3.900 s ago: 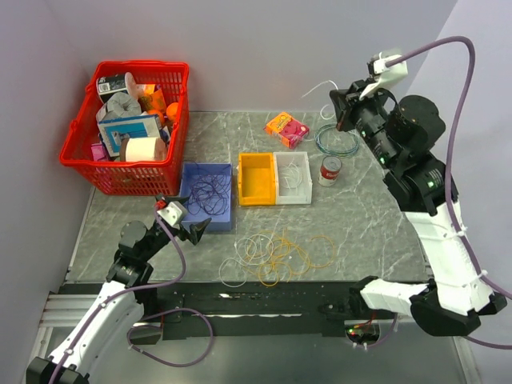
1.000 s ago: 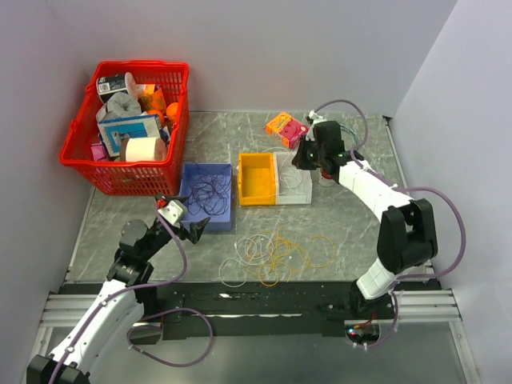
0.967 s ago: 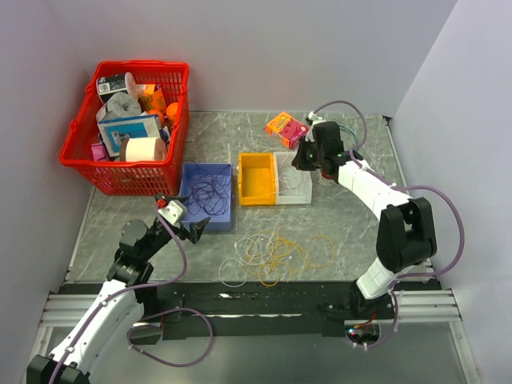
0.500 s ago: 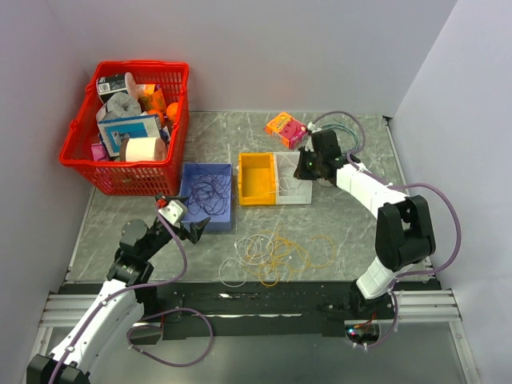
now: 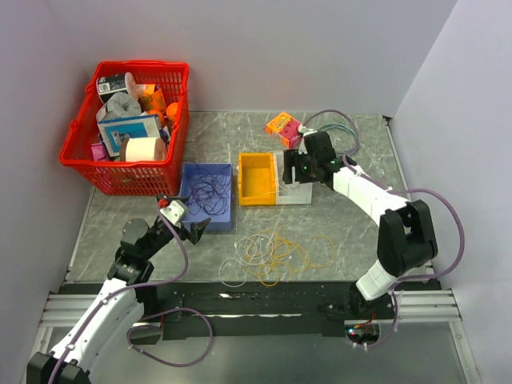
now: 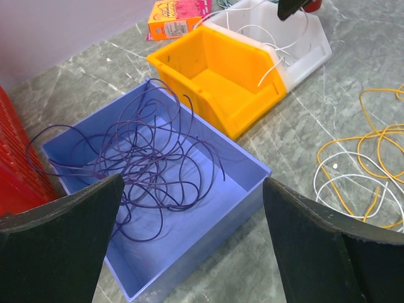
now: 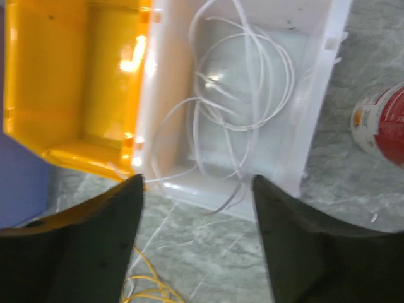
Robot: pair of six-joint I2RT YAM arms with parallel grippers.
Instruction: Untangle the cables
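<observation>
The cables are sorted in part. Dark purple cables lie bunched in the blue bin. A white cable is looped in the white bin, one end drooping over its left wall. Yellow-orange and white cables lie tangled on the table in front of the bins. My right gripper hovers open over the white bin's near wall, holding nothing; in the top view the right gripper is above that bin. My left gripper stands open at the blue bin's near left corner, empty.
An empty orange bin sits between the blue and white bins. A red-labelled can stands right of the white bin. A pink-orange box and a teal wire ring lie behind. A full red basket fills the back left.
The right gripper came down and left from beside the can to the white bin and opened; the white cable now lies loose in that bin. The left arm stayed still.
</observation>
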